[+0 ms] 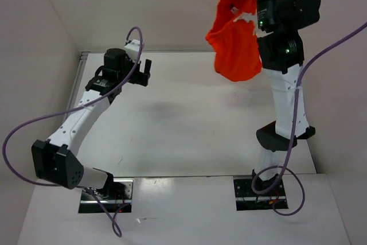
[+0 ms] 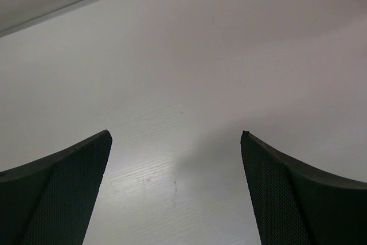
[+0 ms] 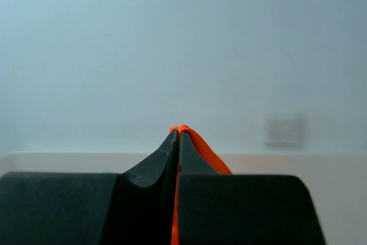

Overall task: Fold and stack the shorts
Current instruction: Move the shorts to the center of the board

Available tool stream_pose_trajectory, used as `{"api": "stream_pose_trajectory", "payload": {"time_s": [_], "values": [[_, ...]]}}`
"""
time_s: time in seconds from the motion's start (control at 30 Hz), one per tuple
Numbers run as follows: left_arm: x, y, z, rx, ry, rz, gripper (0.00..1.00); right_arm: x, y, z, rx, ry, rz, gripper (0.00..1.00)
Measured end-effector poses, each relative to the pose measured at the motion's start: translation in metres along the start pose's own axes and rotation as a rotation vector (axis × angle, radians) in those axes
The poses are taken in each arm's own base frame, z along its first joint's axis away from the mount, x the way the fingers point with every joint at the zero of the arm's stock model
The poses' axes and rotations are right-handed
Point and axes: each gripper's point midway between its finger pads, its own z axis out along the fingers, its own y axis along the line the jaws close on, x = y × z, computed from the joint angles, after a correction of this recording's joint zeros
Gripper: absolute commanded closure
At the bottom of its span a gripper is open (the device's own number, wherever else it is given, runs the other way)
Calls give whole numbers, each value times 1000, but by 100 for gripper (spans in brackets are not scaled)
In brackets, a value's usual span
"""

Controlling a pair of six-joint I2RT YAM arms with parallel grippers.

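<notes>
1. The orange shorts (image 1: 235,44) hang from the right gripper (image 3: 178,133), which is raised high at the top right of the overhead view. The cloth drops in a loose bunch just left of the right arm (image 1: 284,96).
2. A white drawstring (image 1: 243,15) shows against the upper part of the fabric. The lower edge of the shorts appears to hang in the air over the far right part of the table (image 1: 189,124), not resting on it.
3. The left gripper (image 1: 144,73) is well apart from the shorts, over the far left part of the table and facing toward the middle.
4. The white table surface between the two arms lies open. The back wall (image 1: 155,10) and the left side wall meet the table at its far and left edges, and the left gripper sits near that corner.
5. In the right wrist view the two black fingers (image 3: 163,159) are pressed together, clamped on a thin fold of orange fabric that pokes out at the tips and down the right finger's side.
6. In the left wrist view the fingers (image 2: 63,187) stand wide apart, holding and touching nothing, with only bare table between them.
</notes>
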Motion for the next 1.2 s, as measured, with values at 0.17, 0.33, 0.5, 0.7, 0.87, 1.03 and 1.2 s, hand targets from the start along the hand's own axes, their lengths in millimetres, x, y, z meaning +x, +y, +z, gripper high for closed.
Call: {"api": "stream_pose_trajectory", "payload": {"time_s": [0.17, 0.33, 0.5, 0.7, 0.87, 1.03, 1.2], "values": [[-8, 44, -45, -140, -80, -36, 0, -44, 70, -27, -235, -48, 165, 100], [-4, 103, -94, -333, -147, -95, 0, 71, 87, -25, -235, 219, 172, 100], [10, 119, -114, -377, -147, -120, 0, 274, 82, -57, -176, 636, 84, 1], [33, 102, -105, -276, -75, -130, 0, 446, 35, -177, -126, 1132, -79, 1], [71, 78, -93, -156, 25, -151, 0, 459, 57, -245, -296, 1277, -102, 1], [121, 52, -78, -29, 161, -194, 0, 451, 112, -307, -517, 1338, -80, 1], [153, 36, -72, 39, 251, -227, 0, 499, 111, -335, -572, 1406, -132, 1]]}}
